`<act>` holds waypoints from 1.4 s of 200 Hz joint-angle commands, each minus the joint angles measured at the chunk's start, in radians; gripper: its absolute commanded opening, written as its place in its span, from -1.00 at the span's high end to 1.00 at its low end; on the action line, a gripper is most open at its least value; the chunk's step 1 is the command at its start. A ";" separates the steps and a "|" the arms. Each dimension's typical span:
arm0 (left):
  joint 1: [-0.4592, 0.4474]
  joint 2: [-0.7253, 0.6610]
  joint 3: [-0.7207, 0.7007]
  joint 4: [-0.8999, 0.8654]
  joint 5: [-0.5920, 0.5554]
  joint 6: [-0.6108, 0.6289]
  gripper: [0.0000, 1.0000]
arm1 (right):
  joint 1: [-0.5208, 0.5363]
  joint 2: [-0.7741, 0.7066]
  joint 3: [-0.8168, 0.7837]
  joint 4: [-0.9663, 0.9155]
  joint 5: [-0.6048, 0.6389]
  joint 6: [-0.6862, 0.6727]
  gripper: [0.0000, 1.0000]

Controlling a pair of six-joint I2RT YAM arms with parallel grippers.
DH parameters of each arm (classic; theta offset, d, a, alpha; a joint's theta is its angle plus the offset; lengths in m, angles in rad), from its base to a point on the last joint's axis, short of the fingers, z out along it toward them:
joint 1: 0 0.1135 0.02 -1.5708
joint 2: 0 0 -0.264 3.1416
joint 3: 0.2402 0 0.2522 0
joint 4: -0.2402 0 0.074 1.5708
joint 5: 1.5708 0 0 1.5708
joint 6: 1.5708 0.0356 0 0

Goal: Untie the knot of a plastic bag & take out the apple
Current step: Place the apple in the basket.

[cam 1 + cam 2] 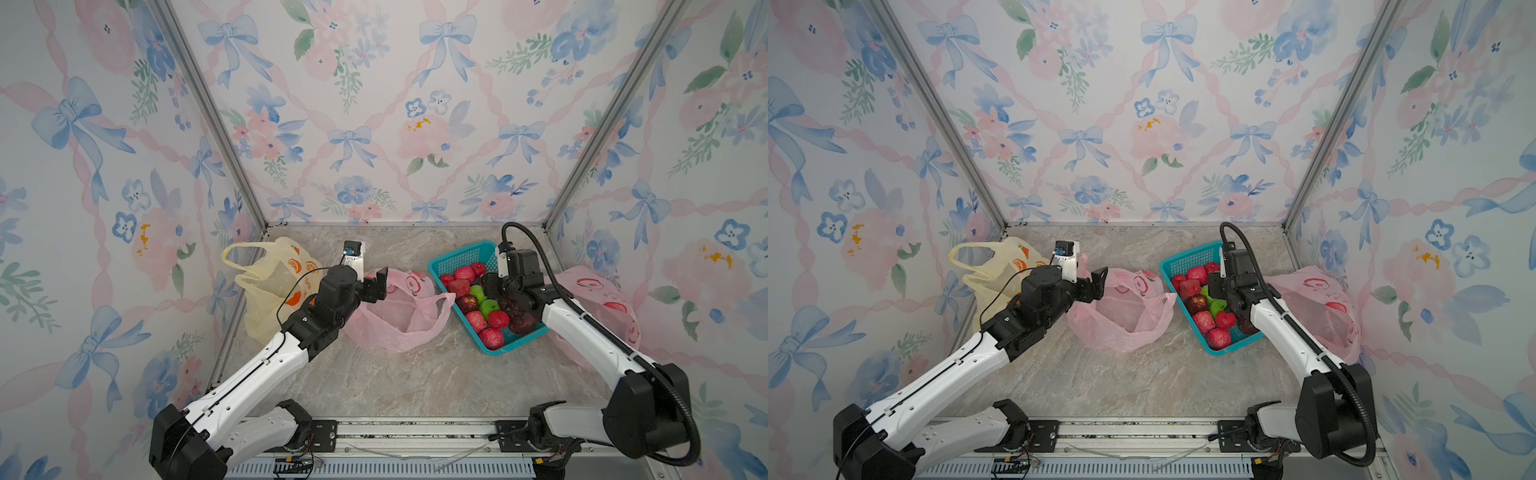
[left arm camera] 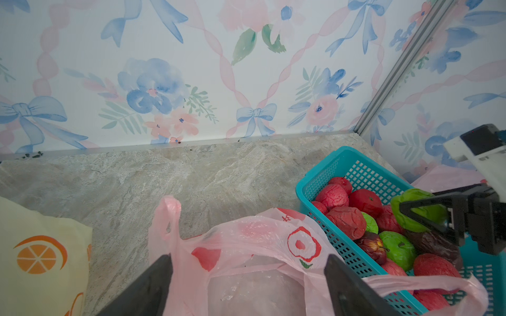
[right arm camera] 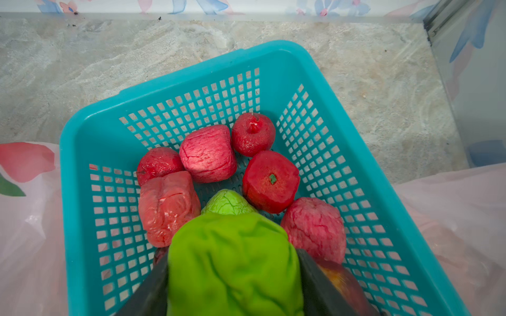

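Marble tabletop (image 1: pixel 395 374) inside flowered walls (image 1: pixel 374 104). Right gripper (image 3: pixel 232 257) clamps green apple (image 3: pixel 230 279) above teal basket (image 3: pixel 82 131) holding piled fruit (image 3: pixel 208 153): dropped here, apple may roll off heap. Left gripper (image 2: pixel 247 258) spread wide over slack pink bag (image 1: pixel 395 320); loose handle (image 2: pixel 167 216) may snag finger (image 2: pixel 153 281).

No legible text; red marks (image 2: pixel 287 218) on the pink bag (image 2: pixel 246 232) may be characters, too blurred.

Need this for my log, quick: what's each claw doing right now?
Left claw: open, empty, at the pink bag.
Right claw: shut on a green apple over the basket.
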 commanded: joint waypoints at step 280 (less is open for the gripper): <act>0.167 -0.026 -0.146 0.011 -0.032 -0.073 -0.81 | -0.168 0.104 0.098 -0.015 -0.123 0.048 -0.82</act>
